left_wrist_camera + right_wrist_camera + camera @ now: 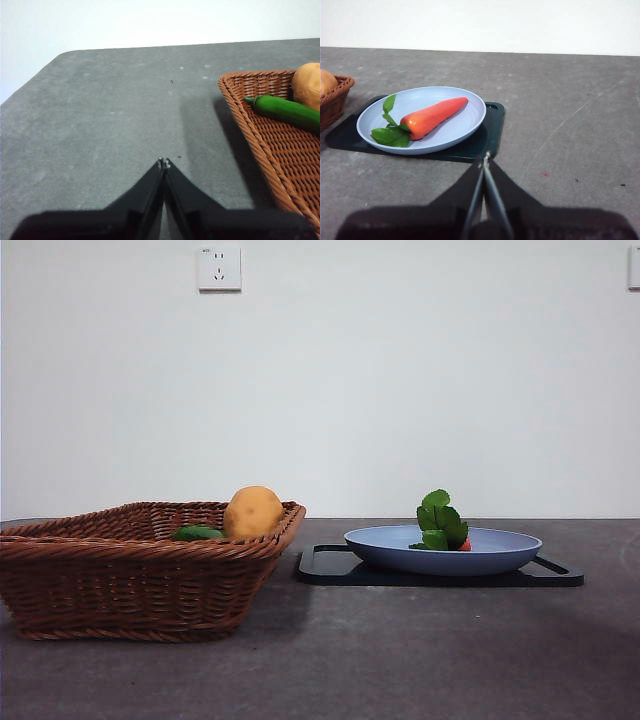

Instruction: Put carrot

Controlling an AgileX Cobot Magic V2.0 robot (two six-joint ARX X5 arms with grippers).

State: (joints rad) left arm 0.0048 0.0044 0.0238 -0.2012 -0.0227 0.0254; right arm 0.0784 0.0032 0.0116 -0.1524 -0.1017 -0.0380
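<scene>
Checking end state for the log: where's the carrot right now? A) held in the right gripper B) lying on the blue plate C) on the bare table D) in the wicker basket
B: the carrot lies on the blue plate, which sits on the dark tray; the right gripper is shut and apart from it, and the basket holds only the potato and a green vegetable.

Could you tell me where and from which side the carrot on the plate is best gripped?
Probably across the thick orange body of the carrot, just past the leaves, coming down from above. It lies flat on its side in the blue plate, whose raised rim blocks a sideways approach. The narrow tip is glossy and tapered, so likely to slip. The right tool is nearer.
</scene>
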